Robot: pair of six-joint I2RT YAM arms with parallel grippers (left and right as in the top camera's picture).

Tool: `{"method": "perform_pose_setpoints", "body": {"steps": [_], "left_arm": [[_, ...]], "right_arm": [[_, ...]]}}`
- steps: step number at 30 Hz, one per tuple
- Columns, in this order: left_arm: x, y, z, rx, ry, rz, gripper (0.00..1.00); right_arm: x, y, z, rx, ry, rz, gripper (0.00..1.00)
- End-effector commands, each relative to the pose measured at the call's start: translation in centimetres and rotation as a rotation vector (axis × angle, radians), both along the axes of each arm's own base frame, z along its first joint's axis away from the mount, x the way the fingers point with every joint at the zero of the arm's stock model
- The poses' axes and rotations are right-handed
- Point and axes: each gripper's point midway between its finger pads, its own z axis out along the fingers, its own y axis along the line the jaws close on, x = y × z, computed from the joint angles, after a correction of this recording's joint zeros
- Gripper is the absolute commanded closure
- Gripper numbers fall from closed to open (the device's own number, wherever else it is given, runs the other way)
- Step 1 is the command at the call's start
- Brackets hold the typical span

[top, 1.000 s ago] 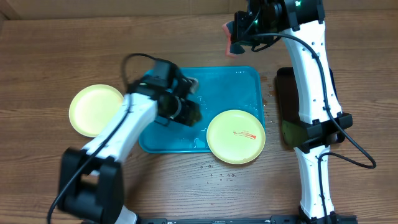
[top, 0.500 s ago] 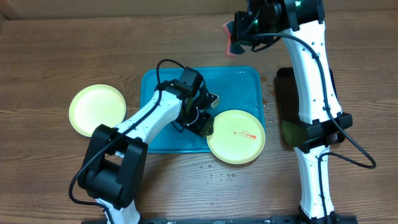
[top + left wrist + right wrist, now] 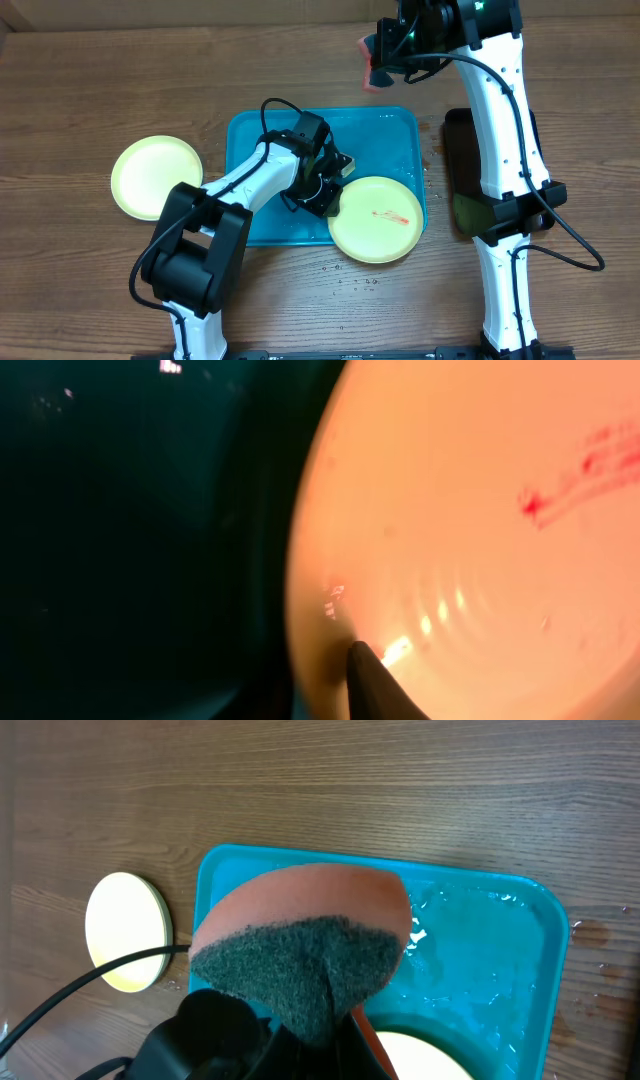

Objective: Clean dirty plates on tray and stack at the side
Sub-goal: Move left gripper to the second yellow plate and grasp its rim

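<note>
A yellow-green plate with a red smear lies on the front right corner of the teal tray, overhanging its rim. My left gripper is at the plate's left rim. In the left wrist view one dark fingertip lies over the rim of the smeared plate, and the gripper is closing on it. A second yellow-green plate lies on the table left of the tray. My right gripper is high behind the tray, shut on an orange and dark green sponge. No light blue plate is in view.
A narrow black tray lies to the right of the teal tray, partly under my right arm. The teal tray's floor is wet. A cable loops above my left wrist. Bare wooden table surrounds the trays.
My left arm came down and slightly right to the smeared plate's left rim. The plate has shifted slightly left. My right arm has not moved.
</note>
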Motion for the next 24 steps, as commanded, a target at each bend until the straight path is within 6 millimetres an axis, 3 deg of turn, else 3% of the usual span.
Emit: {"method": "perform_pose_setpoints", "body": {"steps": [1, 5, 16, 20, 24], "left_arm": [[-0.1, 0.3, -1.3, 0.013, 0.020, -0.013, 0.94], [1.3, 1.2, -1.2, 0.037, -0.011, 0.029, 0.96], [10.0, 9.3, 0.3, 0.348, -0.285, 0.256, 0.96], [13.1, 10.4, 1.4, 0.401, -0.421, 0.305, 0.96], [14.7, 10.5, 2.1, 0.401, -0.493, 0.327, 0.92]], "right_arm": [[-0.1, -0.1, 1.5, 0.015, -0.043, 0.000, 0.96], [-0.1, -0.1, 1.5, 0.015, -0.043, 0.000, 0.96], [-0.1, -0.1, 1.5, 0.014, -0.041, 0.000, 0.96], [-0.1, -0.1, 1.0, 0.009, -0.025, -0.001, 0.96], [-0.1, -0.1, 0.3, 0.002, -0.003, 0.000, 0.96]]}}
